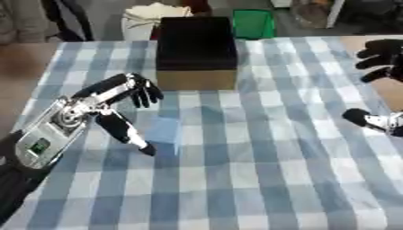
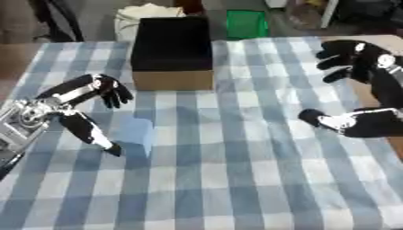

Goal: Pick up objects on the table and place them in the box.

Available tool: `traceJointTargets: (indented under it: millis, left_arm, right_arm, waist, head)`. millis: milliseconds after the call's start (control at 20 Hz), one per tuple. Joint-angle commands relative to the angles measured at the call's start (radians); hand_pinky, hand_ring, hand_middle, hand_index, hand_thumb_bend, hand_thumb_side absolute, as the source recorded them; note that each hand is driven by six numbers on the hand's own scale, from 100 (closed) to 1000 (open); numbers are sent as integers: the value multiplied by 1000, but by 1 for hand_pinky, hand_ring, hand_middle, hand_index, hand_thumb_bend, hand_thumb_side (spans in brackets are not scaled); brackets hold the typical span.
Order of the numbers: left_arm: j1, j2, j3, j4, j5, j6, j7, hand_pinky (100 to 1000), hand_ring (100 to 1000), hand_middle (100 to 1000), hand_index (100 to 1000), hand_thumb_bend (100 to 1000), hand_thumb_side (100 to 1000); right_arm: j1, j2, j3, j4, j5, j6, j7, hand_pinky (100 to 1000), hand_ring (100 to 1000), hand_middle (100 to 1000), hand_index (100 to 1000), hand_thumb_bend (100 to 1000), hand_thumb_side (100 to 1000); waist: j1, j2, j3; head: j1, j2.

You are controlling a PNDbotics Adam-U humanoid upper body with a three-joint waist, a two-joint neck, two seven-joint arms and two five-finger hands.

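Left hand (image 1: 106,105) is hovering released, thumb and fingers bracketing the pale blue block (image 1: 161,131); it needs lowering and centring before closing. Right hand (image 2: 358,90) is idling open at the right; box (image 1: 196,53) is sitting far centre on the surface (image 1: 275,170).

Count: 1 box (image 1: 196,54), far centre. 1 pale blue block (image 1: 163,131) on the checked cloth (image 1: 260,170), near left. 2 robot hands: left hand (image 1: 118,101), right hand (image 2: 354,90). 1 green bin (image 1: 253,23), far.

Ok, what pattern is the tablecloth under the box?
Blue and white checks on the tablecloth; the box is tan cardboard, dark inside. Left eye view shows it best.
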Motion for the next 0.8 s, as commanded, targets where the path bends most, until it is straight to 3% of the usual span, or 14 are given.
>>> traceJointTargets:
  millis: [50,800]
  left_arm:
    - [-23,7,-3,11,-18,-7,-4,601,593,586,725,1000,190]
    - [-31,-35,-24,83,-98,-7,57,577,548,534,672,1000,247]
  right_arm:
    - [-8,-24,-10,-8,-2,-5,4,671,769,754,862,628,100]
    - [-4,-17,-13,4,-5,-13,9,672,769,753,864,618,100]
  waist:
    - [0,-14,1]
    - [-4,-15,-2]
  head:
    - [3,8]
    - [0,12]
